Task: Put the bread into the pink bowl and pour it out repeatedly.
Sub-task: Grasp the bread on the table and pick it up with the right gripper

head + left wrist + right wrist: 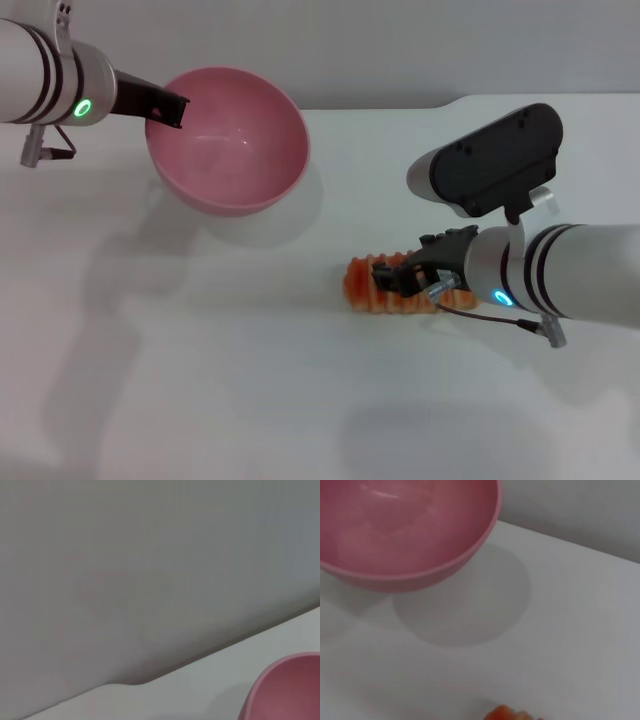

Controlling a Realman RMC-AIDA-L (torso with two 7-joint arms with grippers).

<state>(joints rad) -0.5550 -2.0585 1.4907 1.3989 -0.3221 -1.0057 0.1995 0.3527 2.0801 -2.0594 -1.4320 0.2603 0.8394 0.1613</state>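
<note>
The bread (385,287) lies on the white table (200,380), a ridged orange-golden loaf stretched across the near right part of the surface; the right gripper (398,277) is down on it, its dark fingers (392,268) set over the loaf's ridged top near the middle, open over the bread as far as the head view shows, though any contact on the far side of the loaf is hidden by the gripper itself; in the right wrist view only 1 orange end of the bread (506,713) shows at the picture's edge; farther back and to the left, well apart from the loaf, the pink bowl (240,140) is held tilted above the table, its glossy inside turned toward the bread and holding nothing, with its shadow cast on the table beneath; the left gripper (168,108) grips the bowl by its rim on the left side, dark fingers clamped over the edge; the left wrist view shows just a slice of the bowl (287,690); behind the table's far edge stands a plain grey wall (350,45).
</note>
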